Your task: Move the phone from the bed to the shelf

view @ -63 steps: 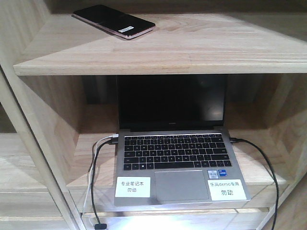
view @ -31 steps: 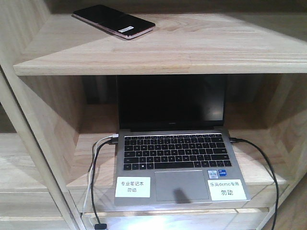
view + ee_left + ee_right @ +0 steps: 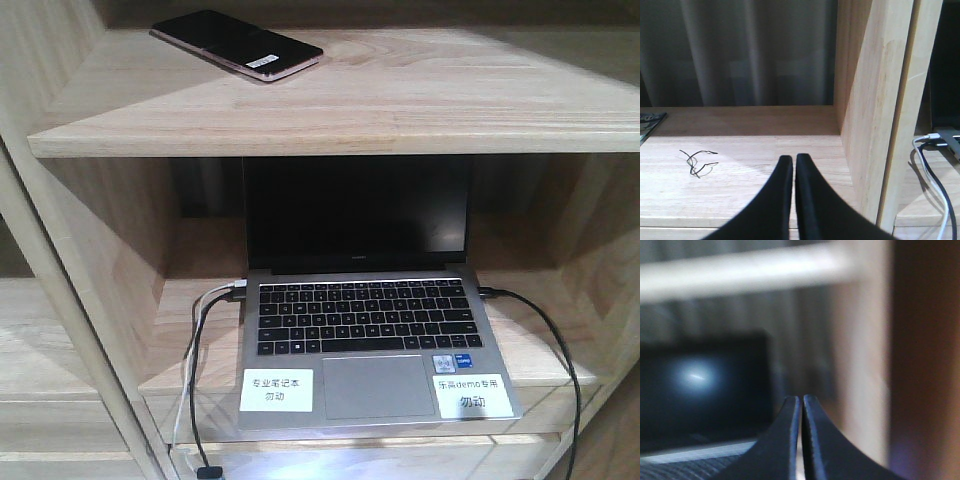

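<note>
The phone [image 3: 238, 45] lies flat on the upper shelf [image 3: 400, 100] of the light-wood unit, near the left rear part of the board, set at an angle, with its small white sticker toward the front-right end and its rose-gold edge visible along the near side. Nothing touches it, and no arm is visible in the front view. On the board below stands an open grey laptop [image 3: 365, 330] with a dark screen; two white labels are on its palm rest, one at each side of the touchpad. A black cable [image 3: 545, 340] goes out from its right side, and a white and a black cable go out from its left side and hang down over the front edge. The left gripper [image 3: 794, 165] has its jaws pressed together with nothing between them; it is above a lower wooden board in the compartment left of the laptop, where a thin bent wire [image 3: 697, 161] lies. The right gripper [image 3: 801, 405] also has its jaws pressed together and empty, in front of the blurred laptop screen.
</note>
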